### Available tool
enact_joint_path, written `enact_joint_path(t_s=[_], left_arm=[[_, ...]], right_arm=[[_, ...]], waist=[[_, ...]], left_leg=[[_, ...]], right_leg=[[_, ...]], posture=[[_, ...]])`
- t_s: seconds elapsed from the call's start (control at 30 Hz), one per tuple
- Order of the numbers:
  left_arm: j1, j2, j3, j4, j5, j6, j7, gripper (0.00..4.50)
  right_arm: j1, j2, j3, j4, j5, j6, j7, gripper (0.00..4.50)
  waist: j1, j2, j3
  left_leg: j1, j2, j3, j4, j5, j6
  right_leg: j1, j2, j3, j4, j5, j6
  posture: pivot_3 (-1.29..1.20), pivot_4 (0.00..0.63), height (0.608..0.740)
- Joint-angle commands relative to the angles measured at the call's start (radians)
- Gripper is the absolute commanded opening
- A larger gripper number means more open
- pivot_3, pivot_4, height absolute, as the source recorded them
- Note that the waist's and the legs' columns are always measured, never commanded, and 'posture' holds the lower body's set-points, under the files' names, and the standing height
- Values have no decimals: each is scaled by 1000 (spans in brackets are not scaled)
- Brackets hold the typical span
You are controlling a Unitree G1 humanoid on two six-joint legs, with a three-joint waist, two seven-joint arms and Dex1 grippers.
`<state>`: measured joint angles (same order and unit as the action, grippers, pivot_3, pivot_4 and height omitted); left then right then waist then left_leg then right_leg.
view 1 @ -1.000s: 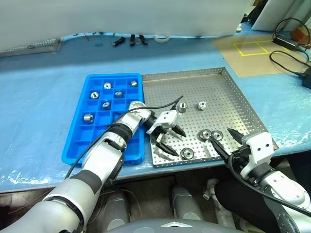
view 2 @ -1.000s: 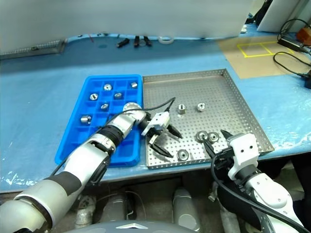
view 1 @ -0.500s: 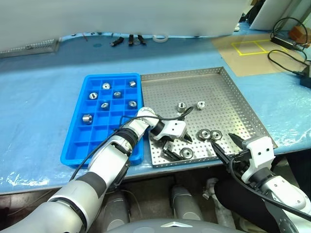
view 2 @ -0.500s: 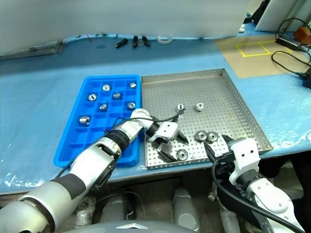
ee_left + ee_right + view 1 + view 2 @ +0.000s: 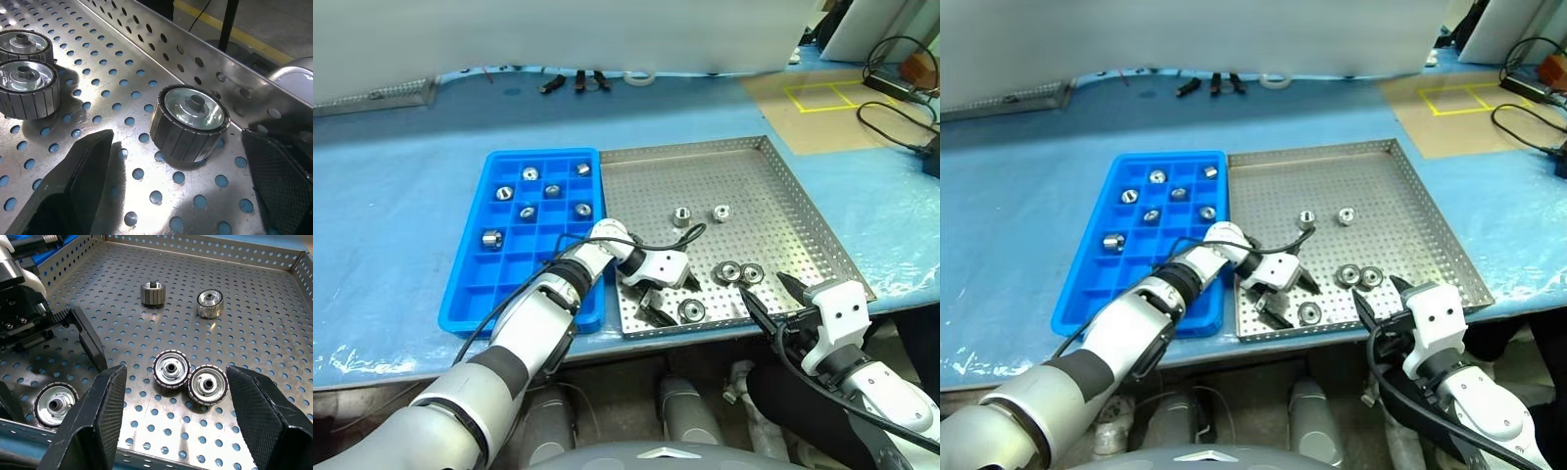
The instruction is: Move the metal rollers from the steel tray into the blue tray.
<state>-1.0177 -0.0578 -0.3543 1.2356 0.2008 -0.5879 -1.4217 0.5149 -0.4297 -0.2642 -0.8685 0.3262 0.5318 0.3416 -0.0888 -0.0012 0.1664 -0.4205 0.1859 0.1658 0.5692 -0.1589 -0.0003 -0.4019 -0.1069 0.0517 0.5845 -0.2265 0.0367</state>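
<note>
My left gripper (image 5: 668, 297) has swung down over the near roller (image 5: 691, 310) in the steel tray (image 5: 773, 186), jaws wide and empty, ready to close. My right gripper (image 5: 762, 297) waits open, holding nothing

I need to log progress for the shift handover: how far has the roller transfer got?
Done: seven metal rollers sit in compartments of the blue tray, for example one at. In hand: nothing is held yet; the open left tool straddles the roller near the steel tray's front rim. Left: five rollers in the steel tray, including the touching pair. The right tool hovers open at the front edge.
</note>
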Motion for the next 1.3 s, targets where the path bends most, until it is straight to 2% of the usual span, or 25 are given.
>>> enact_joint_path(t_s=[0.03, 0.07, 0.17, 0.27, 0.43, 0.57, 0.63, 0.73, 1.0, 1.2, 1.3], left_arm=[[22, -47, 9, -5, -15, -21, 8, 4437], [24, -49, 13, -6, -20, -22, 6, 4437], [26, -54, 25, -5, -30, -8, -21, 3890], [31, -55, 23, -9, -13, -18, 29, 2946], [37, -51, 16, -7, -8, -25, 21, 2946], [41, -48, 18, -8, -9, -21, 30, 2118], [44, -44, 18, -6, -12, -17, 7, 2118], [48, -38, 28, -8, -24, -15, -16, 1681], [40, -24, 72, -39, -51, 15, 36, 1678], [23, 27, 147, -107, -131, 68, 37, 1678], [24, 64, 174, -154, -163, 99, 55, 1678]], right_arm=[[15, 4, -25, -15, -14, -37, 2, 3390], [17, 5, -25, -11, -16, -42, 4, 3390], [17, 6, -20, -3, -23, -49, 6, 3390], [5, 3, -15, 5, -26, -50, 6, 3390], [-8, 1, -10, 6, -30, -43, 7, 3390], [-9, 0, -13, 1, -31, -38, 7, 3390], [-11, 0, -13, -5, -30, -33, 4, 3390], [-14, 0, -13, -12, -30, -26, 2, 3390], [-30, -17, -25, -38, 46, 9, 49, 3390], [-69, -93, -70, -43, 179, 47, 143, 3390], [-143, -136, -67, -30, 228, 76, 161, 3390]], waist=[[0, 1, 0], [0, 1, -1], [0, 1, -1], [0, 1, -1], [-3, 3, -2], [-3, 4, -3], [-3, 4, -3], [-4, 4, -4], [-6, 5, -4], [-6, 4, -3], [-5, 4, -3]], left_leg=[[0, -1, 1, 1, -1, 2], [0, -2, 1, 2, -2, 3], [0, -5, 2, 3, -3, 5], [0, -6, 3, 4, -4, 7], [0, -8, 3, 6, -5, 9], [0, -9, 3, 6, -5, 9], [0, -9, 3, 6, -5, 9], [0, -9, 3, 6, -6, 9], [0, -9, 3, 6, -6, 9], [0, -9, 3, 6, -6, 9], [0, -8, 3, 6, -6, 9]], right_leg=[[1, -1, 0, 0, 0, 0], [1, -2, 0, -1, 0, 1], [3, -4, 1, -3, -1, 1], [5, -6, 1, -4, -1, 1], [7, -8, 1, -4, -1, 1], [7, -9, 0, -4, -1, 1], [7, -9, 0, -4, -1, 1], [7, -9, 0, -4, -1, 2], [7, -10, 0, -4, -1, 2], [6, -9, 0, -4, -1, 2], [5, -9, 0, -3, -1, 2]], posture=[[-609, 150, 740], [-607, 150, 740], [-604, 150, 740], [-598, 150, 740], [-595, 150, 740], [-594, 150, 740], [-594, 150, 740], [-594, 150, 740], [-573, 150, 740], [-512, 150, 740], [-458, 150, 740]])
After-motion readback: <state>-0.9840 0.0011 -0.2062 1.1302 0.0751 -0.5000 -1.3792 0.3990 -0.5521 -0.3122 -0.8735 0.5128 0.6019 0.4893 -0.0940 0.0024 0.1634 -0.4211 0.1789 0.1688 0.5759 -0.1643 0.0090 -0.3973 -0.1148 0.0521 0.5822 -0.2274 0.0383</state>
